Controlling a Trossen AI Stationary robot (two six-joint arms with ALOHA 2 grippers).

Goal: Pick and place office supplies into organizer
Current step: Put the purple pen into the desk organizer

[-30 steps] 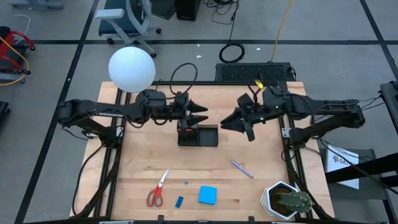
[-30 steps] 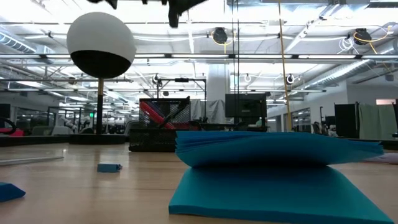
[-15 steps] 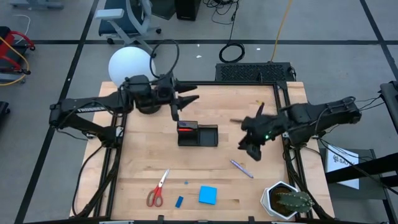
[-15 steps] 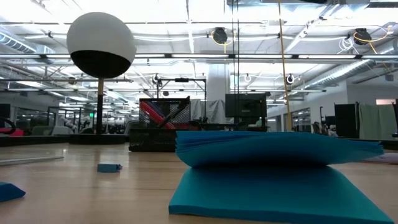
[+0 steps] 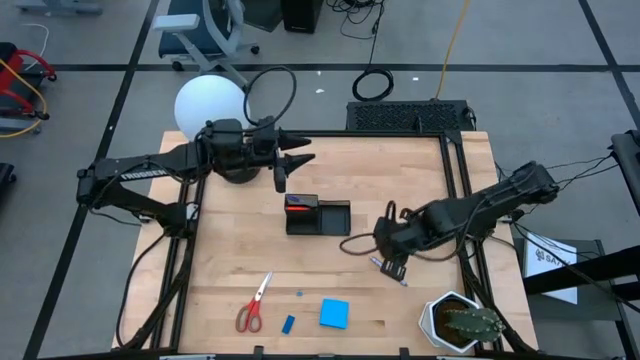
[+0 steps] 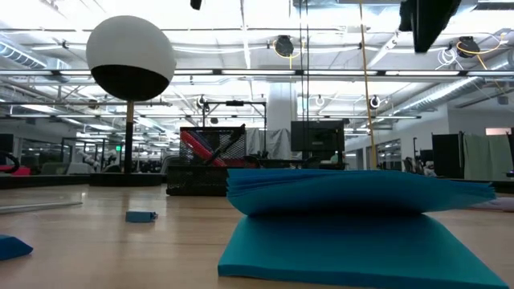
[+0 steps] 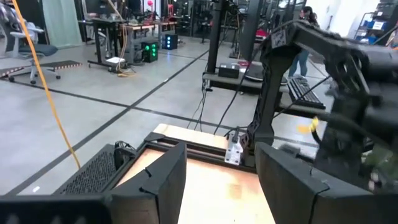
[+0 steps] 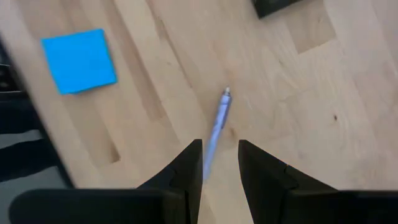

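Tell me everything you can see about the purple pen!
The purple pen is thin, light purple, with a small pointed tip. It lies flat on the bare wooden table, slanted, between the black organizer and the potted cactus. The right gripper hangs right over it, fingers apart on either side, not gripping yet.

a robotics lab: open hall with test rigs [image 7: 118,37] and ceiling lights [image 6: 283,45].

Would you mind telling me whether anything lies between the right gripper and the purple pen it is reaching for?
Nothing visible does. The right gripper hangs directly over the purple pen, fingers open, with only bare table between them.
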